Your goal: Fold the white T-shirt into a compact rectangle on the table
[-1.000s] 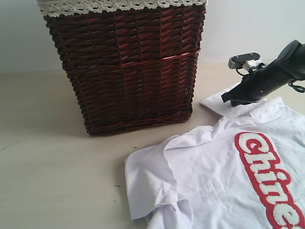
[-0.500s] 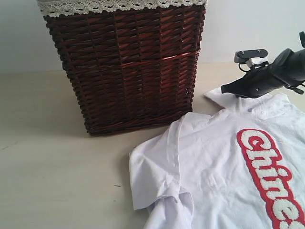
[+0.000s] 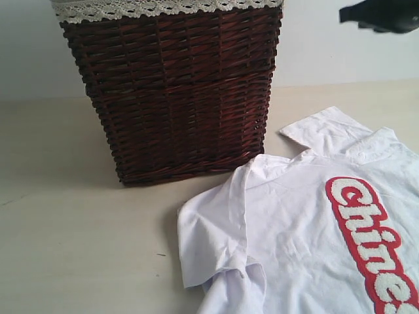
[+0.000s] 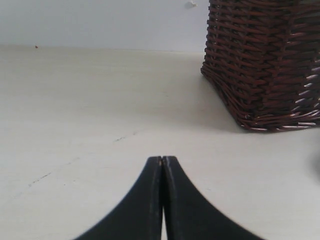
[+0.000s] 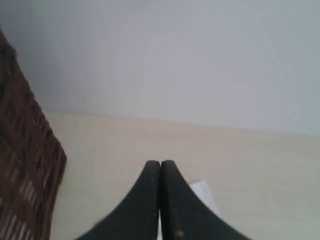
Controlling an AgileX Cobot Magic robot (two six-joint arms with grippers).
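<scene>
Two grippers, each with its black fingers pressed together and nothing between them.

Left gripper (image 4: 162,161): well above bare table (image 4: 75,110), pointing almost level along the surface toward the far wall (image 4: 100,20). The wicker basket (image 4: 265,60) stands ahead of it and off to one side.

Right gripper (image 5: 160,164): held high, tips aimed at the line where table meets wall. A small corner of the white T-shirt (image 5: 202,192) shows just past the tips, lower down. In the exterior view only a dark part of the right arm (image 3: 383,16) enters at the top right corner, well above the shirt and apart from it.

White T-shirt (image 3: 294,222): lying on the table at the near right of the scene, unfolded and rumpled. The red-outlined lettering (image 3: 370,245) faces up. One sleeve (image 3: 324,129) spreads flat toward the far side. The other sleeve (image 3: 229,284) is bunched at the near left. The shirt's far left edge lies just beside the basket's near right corner; whether they touch cannot be told.

Basket: dark brown, with lace trim (image 3: 163,8) at the rim, upright on the table to the left of the shirt.
</scene>
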